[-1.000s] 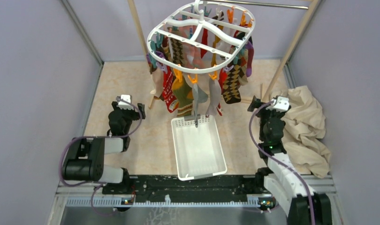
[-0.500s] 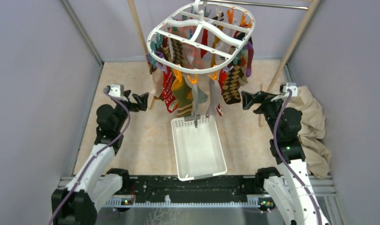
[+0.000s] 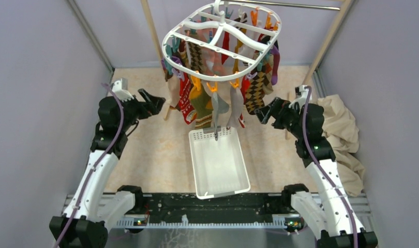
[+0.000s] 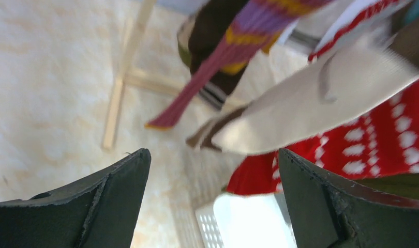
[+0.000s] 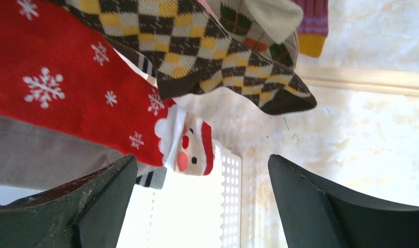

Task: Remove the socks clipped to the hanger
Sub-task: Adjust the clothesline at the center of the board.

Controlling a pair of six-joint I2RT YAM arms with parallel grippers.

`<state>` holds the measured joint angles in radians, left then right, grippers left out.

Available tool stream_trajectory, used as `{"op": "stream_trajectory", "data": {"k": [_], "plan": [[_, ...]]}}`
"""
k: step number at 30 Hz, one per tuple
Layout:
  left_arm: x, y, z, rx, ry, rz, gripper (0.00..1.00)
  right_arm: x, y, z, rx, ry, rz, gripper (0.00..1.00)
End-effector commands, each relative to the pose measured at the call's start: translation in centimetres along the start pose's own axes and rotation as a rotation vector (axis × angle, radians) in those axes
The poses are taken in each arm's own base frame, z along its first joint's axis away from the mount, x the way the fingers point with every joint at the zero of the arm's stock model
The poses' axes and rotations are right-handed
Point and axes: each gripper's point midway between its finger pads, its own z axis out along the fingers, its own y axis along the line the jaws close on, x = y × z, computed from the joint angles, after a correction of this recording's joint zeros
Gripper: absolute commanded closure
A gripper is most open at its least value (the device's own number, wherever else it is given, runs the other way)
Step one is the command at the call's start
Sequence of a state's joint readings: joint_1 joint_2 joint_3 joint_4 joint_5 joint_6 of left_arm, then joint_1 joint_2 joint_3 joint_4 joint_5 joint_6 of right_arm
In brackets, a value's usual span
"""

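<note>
Socks (image 3: 197, 101) clipped on hanger (image 3: 223, 78) over basket (image 3: 218, 165). Left pincer (image 4: 212, 152) spread wide, empty, beside socks. Right pincer (image 5: 202, 157) spread wide, empty, on their other side.

White basket (image 3: 218, 168), beige cloth (image 3: 347, 129), wooden poles (image 3: 151, 26)

Robot laboratory test cell. Plain lilac partition walls (image 3: 36, 77) on metal framing (image 3: 91, 36) enclose a beige tabletop (image 3: 161, 150); left arm (image 3: 96, 175) and right arm (image 3: 329, 181) bolted to a black base rail (image 3: 212, 204).
</note>
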<state>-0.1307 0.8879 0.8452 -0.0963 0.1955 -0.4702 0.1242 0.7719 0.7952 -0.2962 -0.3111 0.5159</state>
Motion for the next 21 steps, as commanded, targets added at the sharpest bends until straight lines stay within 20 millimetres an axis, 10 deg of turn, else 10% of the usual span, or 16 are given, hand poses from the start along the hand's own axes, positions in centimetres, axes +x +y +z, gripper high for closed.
{"op": "stream_trajectory", "data": {"k": [1,8,13,21], "plan": [[6.1,-1.3,-1.2,0.104,0.250,-0.134,0.01,-0.3,0.3,-1.4,0.020,-0.001,-0.026,0.02],[9.4,-3.0,-2.1,0.281,0.286,-0.233,0.01,2.9,-1.0,-1.8,0.052,0.069,-0.021,0.03],[9.2,-0.5,-0.9,0.122,0.298,-0.192,0.01,1.6,-5.0,-1.5,0.290,-0.002,0.032,0.04],[10.4,3.4,1.7,-0.054,0.338,-0.159,0.01,0.7,-11.9,3.5,0.548,0.060,0.120,0.43]]}}
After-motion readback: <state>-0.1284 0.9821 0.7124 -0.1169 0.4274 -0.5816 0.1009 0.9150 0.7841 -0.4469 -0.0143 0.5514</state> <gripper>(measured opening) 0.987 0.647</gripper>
